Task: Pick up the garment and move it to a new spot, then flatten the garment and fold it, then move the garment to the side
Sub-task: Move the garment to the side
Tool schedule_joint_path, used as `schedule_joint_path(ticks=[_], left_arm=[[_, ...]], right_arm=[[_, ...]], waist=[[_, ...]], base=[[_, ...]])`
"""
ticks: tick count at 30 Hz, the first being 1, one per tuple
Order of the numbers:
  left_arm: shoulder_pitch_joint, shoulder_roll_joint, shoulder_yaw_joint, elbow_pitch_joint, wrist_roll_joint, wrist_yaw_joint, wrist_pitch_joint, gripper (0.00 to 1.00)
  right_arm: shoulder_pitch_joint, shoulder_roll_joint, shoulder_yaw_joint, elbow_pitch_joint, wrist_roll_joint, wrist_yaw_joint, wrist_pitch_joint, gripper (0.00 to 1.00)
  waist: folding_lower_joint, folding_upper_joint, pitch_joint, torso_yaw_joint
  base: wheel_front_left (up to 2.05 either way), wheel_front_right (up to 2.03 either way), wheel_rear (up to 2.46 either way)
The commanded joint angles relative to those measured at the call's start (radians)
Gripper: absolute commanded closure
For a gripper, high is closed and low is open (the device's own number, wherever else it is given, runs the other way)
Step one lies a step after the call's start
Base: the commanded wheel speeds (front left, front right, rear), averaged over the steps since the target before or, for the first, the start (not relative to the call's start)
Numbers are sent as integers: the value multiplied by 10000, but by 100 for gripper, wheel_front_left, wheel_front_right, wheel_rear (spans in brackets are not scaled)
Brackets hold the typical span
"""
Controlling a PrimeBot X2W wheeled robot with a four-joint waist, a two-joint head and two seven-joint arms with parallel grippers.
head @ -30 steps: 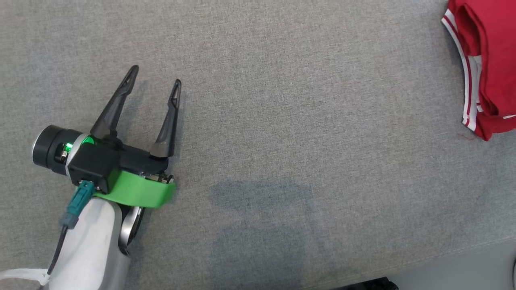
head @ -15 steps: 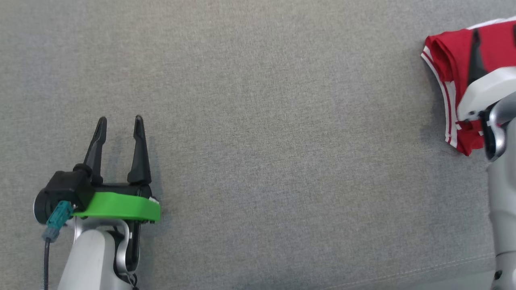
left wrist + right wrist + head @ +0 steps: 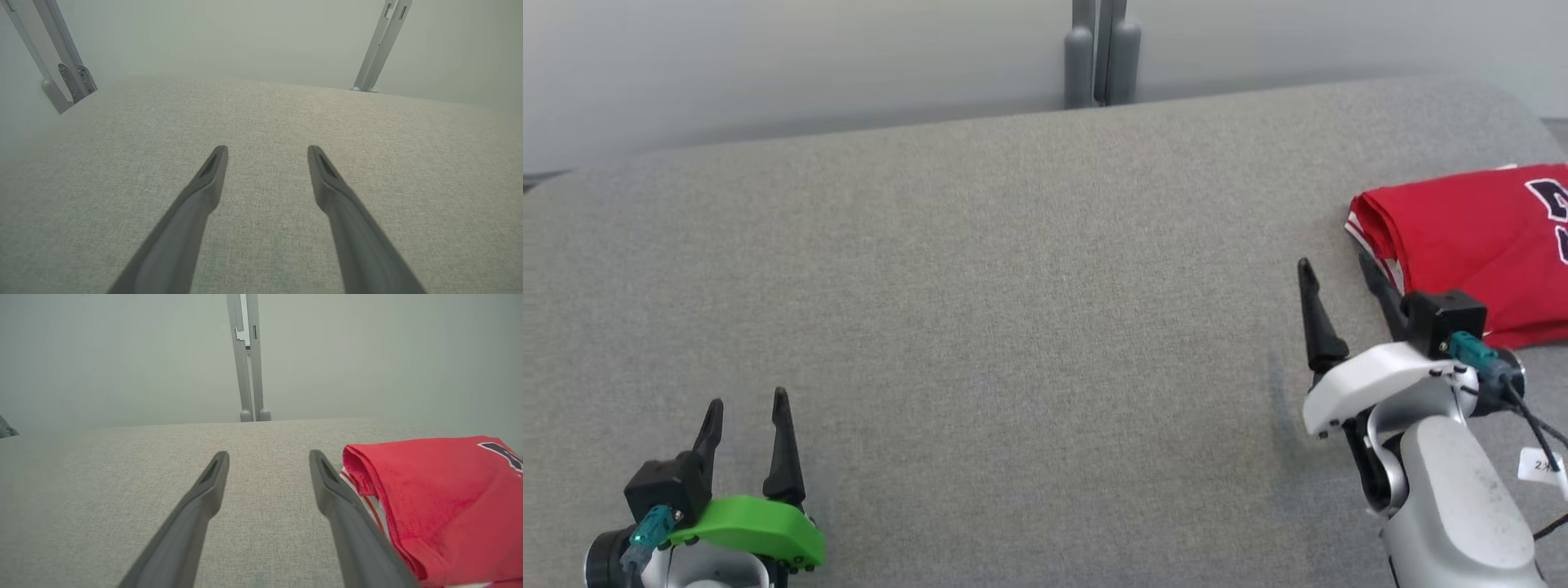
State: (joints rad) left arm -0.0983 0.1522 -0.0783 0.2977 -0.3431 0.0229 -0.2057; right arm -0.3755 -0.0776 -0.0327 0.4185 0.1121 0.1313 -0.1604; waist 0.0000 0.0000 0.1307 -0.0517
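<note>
1. Lying folded at the right of the head view, the red garment [image 3: 1454, 245] is seen flat on the grey surface [image 3: 1013, 286]. Its right part is cut off by the frame edge, so any overhang there cannot be judged.
2. Right gripper [image 3: 1335, 263]: fingers are spread apart and nothing is held. It is placed at the lower right of the frame, with one finger just beside the garment's folded left edge. Contact cannot be confirmed or ruled out.
3. Left gripper [image 3: 748, 398]: fingers are spread apart and nothing is held. It is placed at the lower left of the frame, well apart from the garment.
4. Risk: the fold could be snagged and dragged open if the right gripper is swung toward the right of the frame, or lifted with a fingertip under the garment's edge. A straight pull-back clear of the cloth is advised before any turn.
5. Risk: the layers at the rolled left edge look bulky and loose. Springing open is judged possible if they are nudged.
6. Risk: the cable [image 3: 1521, 412] and white tag [image 3: 1539, 465] at the right wrist hang near the garment's lower edge. Cloth could be caught by them during a retreat.
7. Task is judged near done: the garment is folded and set to the side.
8. Containers: none are seen on the surface, so no contents are reported.
</note>
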Motion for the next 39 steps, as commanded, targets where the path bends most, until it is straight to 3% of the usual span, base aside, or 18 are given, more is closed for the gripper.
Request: schedule_joint_path(ticks=[1, 12, 21, 39], left_arm=[[296, 113, 31, 58, -46, 69, 10, 0], [754, 323, -340, 121, 185, -213, -225, 0], [954, 178, -504, -22, 419, -653, -583, 0], [1490, -386, 250, -169, 1180, -1171, -596, 0]], right_arm=[[364, 51, 134, -132, 95, -14, 1, 0], [1639, 264, 726, -908, 410, -12, 26, 0], [2433, 252, 787, -1178, 777, -12, -87, 0], [3446, 259, 329, -1169, 239, -11, -415, 0]], waist=[[0, 0, -1316, 480], [0, 0, -1797, 838], [0, 0, -1829, 1067], [0, 0, -1851, 1090]], base=[[0, 0, 0], [0, 0, 0], [0, 0, 0], [0, 0, 0]])
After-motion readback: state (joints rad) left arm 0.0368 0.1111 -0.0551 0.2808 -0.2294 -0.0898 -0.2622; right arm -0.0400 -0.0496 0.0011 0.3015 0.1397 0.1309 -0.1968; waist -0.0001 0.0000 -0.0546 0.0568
